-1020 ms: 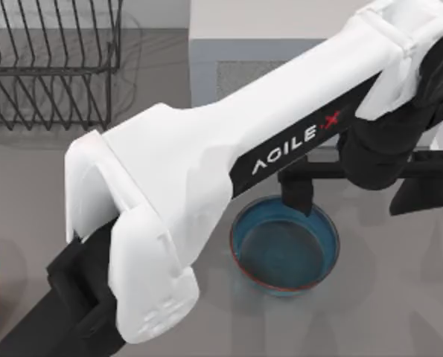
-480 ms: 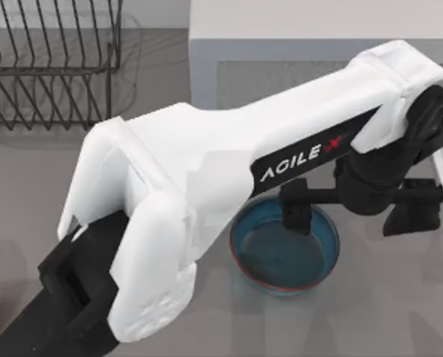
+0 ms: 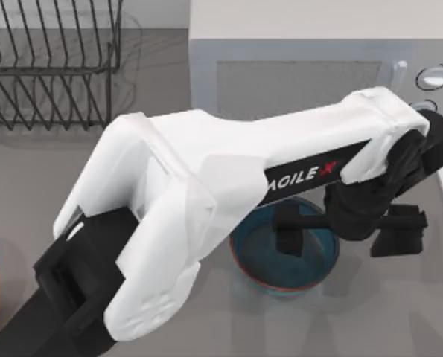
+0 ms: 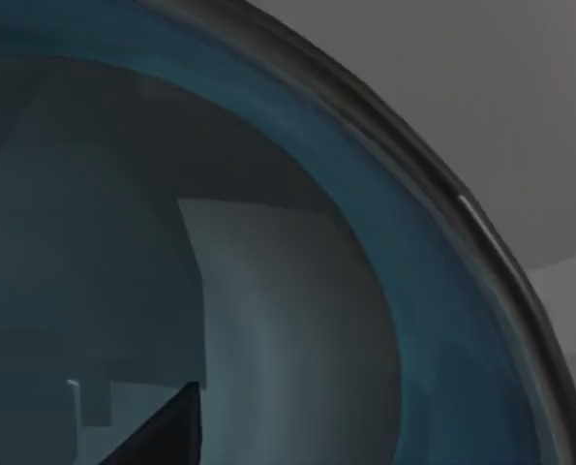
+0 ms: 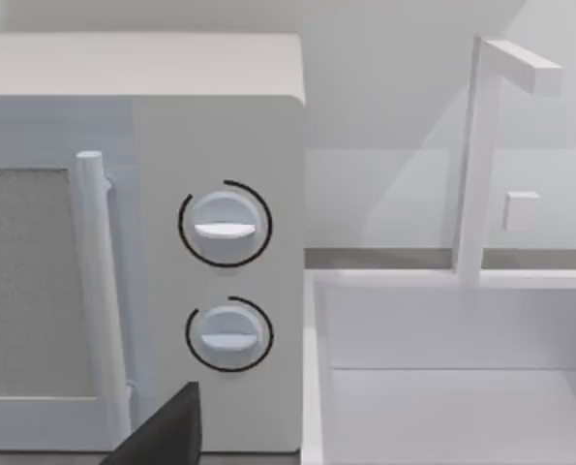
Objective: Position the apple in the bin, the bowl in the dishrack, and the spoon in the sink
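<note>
A: What did the left arm (image 3: 206, 186) look like from above?

B: Its long segments wore smooth white moulded shells with rounded edges. A black strip along one side carried the white lettering "AGILE" (image 3: 299, 177) followed by a small red X.

A: And the parts toward the lower left of the frame?

B: A black, blocky base link (image 3: 65, 294) emerged from under the white cover.

A: The far end?

B: At centre right, a black rounded wrist housing (image 3: 366, 208) led to a black crossbar with two squared black fingers (image 3: 287, 239). The left gripper (image 3: 340, 239) was entirely matte black, without visible cables or screws.
</note>
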`<state>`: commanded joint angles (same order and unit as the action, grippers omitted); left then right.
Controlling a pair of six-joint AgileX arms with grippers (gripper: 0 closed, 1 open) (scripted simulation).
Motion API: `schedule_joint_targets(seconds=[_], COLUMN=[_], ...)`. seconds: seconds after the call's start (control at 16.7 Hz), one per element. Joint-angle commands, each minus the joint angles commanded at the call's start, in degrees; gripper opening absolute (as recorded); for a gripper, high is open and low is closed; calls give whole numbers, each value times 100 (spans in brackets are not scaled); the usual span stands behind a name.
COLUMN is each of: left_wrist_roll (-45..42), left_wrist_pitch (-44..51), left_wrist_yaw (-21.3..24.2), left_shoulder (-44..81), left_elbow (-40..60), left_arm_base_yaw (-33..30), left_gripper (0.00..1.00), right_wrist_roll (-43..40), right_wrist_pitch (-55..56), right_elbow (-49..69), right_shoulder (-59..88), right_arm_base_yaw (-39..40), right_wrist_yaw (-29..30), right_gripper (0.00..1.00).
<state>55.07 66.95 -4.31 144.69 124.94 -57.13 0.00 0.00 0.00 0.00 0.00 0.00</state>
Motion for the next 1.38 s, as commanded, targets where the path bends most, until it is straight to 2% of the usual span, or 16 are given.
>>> schedule_joint_targets(seconds=[0.18, 0.96, 1.38], left_wrist_roll=[0, 0, 0], left_wrist_pitch=[0, 0, 0], left_wrist_yaw=[0, 0, 0], left_shoulder=[0, 0, 0], left_elbow=[0, 0, 0], left_arm_base_yaw=[0, 0, 0], left_gripper=[100, 2, 0], right_wrist_roll=[0, 0, 0], right_wrist_pitch=[0, 0, 0], right_elbow=[0, 0, 0], right_shoulder=[0, 0, 0], right_arm_base_yaw=[0, 0, 0], right_wrist_yaw=[0, 0, 0], right_gripper=[100, 100, 100])
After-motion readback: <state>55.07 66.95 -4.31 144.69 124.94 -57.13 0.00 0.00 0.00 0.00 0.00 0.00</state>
